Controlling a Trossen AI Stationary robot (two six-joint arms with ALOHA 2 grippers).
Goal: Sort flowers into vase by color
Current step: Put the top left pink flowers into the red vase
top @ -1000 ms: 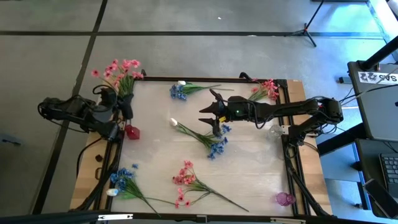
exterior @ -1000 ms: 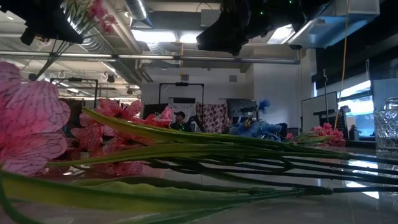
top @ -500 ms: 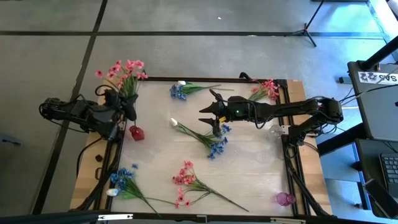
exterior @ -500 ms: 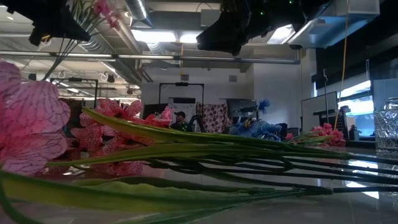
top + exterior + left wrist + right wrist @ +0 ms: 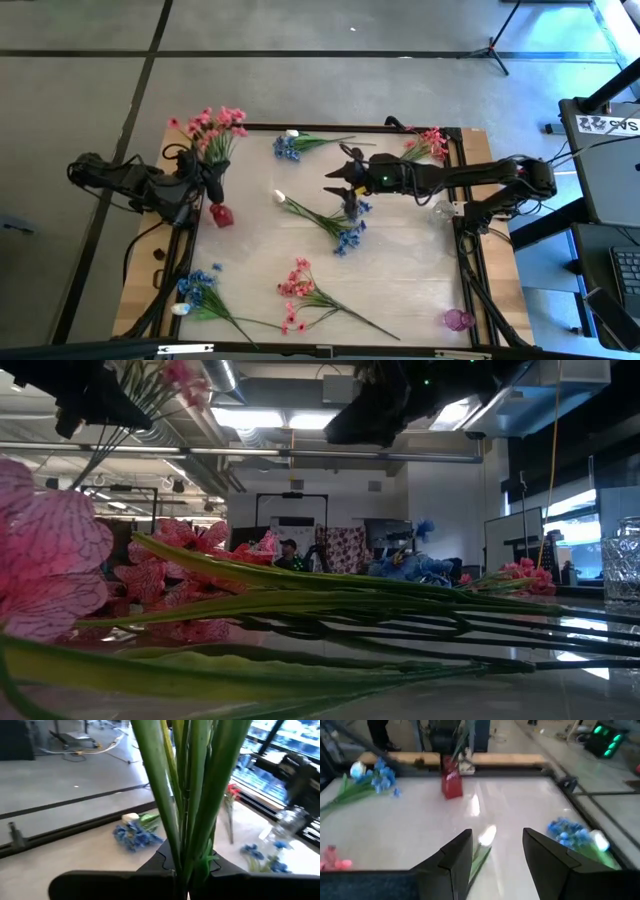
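Pink flower sprig (image 5: 215, 125) sits clamped by its green stems in my left gripper (image 5: 207, 172), fingers closed on it, above the tabletop's (image 5: 400, 270) left edge beside the red vase (image 5: 221, 215). My right gripper (image 5: 349, 196) hangs with fingers apart over the white-and-blue sprig (image 5: 325, 220) mid-tabletop.

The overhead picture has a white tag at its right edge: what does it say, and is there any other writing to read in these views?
White label on the dark equipment right of the table: dark characters, too small and blurred to read for certain.
Screens and boards in the room behind, low view: no legible text.
Red vase, flowers, arms: no writing visible.
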